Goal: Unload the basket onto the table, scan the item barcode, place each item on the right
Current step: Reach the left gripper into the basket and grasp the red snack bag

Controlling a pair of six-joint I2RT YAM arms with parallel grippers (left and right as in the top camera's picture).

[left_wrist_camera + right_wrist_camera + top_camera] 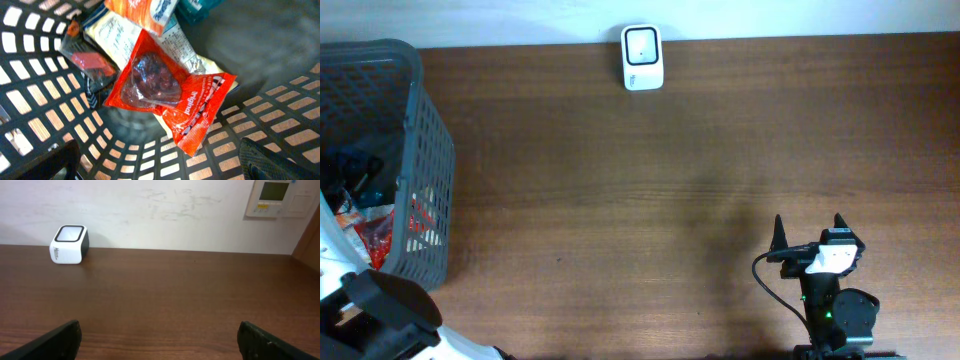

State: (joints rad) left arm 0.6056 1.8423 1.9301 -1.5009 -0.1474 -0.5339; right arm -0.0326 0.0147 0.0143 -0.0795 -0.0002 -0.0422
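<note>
- Table (pixel 620 200): brown wood, running back to a white wall.
- Basket (pixel 425 140): grey mesh, on the table's left end, packets inside.
- Left gripper (pixel 160 162): inside the basket above the packets, jaws wide apart, holding nothing.
- Right gripper (pixel 808 232): near the front right edge, jaws wide apart, empty.
- Red packet (pixel 165 95): lying on top of the other packets in the basket.
- Scanner (pixel 642 57): white, at the table's far edge.

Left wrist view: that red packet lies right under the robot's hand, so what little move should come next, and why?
Probably lower the left gripper straight down onto the red plastic snack packet. Its jaws stand wide open and empty, the packet lies uppermost in the grey slatted basket, and the white box-shaped scanner waits at the far edge of the table.
</note>
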